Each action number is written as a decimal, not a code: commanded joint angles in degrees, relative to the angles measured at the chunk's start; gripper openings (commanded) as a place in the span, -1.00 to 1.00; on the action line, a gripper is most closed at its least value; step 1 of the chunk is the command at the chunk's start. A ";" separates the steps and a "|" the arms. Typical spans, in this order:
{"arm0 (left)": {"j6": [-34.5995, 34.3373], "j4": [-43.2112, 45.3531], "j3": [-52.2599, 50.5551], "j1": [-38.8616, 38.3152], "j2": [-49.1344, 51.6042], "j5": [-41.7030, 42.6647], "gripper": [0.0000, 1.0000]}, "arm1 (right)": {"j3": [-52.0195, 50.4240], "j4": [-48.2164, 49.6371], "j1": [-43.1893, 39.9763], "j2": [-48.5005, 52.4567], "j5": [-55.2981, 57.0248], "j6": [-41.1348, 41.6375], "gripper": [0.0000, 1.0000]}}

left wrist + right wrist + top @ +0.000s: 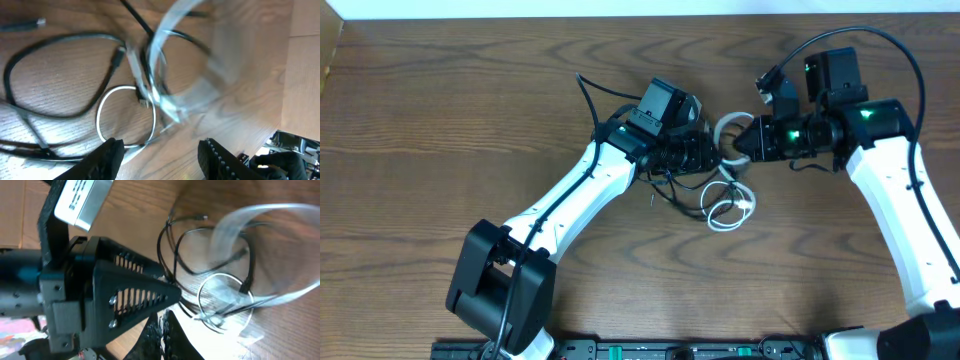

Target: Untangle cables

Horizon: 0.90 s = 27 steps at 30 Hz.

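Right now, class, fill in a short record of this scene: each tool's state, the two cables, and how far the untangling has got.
left tool: open, nothing between its fingers, above the cables
right tool: shut; whether it grips a cable cannot be told
white cable: looped on the table; part of it blurred
black cable: looped, crossing the white cable
untangling: not yet done; the cables overlap

A brown wood-grain table fills the view.
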 commanded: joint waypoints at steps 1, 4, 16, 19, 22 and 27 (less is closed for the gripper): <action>-1.81 1.55 0.15 0.11 0.39 0.74 0.08 | 0.17 -0.83 -0.44 -1.73 -1.66 1.25 -0.98; -4.81 4.44 0.15 0.11 0.42 0.72 0.15 | 0.17 -1.55 -0.44 -1.70 -2.27 1.38 -0.98; -8.22 10.21 0.11 -1.84 5.55 -9.79 0.18 | 0.20 -5.27 -4.57 -1.73 14.49 10.43 -0.69; -8.20 13.94 0.11 -3.06 8.90 -12.15 0.25 | 0.17 -6.23 -7.19 -1.73 14.51 9.90 -0.60; -7.96 17.14 0.13 -4.61 12.28 -15.45 0.26 | 0.17 -7.43 -8.59 -1.73 14.58 8.61 -0.49; -5.01 19.37 0.13 -7.91 15.87 -21.38 0.26 | 0.17 -9.27 -9.14 -1.70 14.78 5.11 -0.39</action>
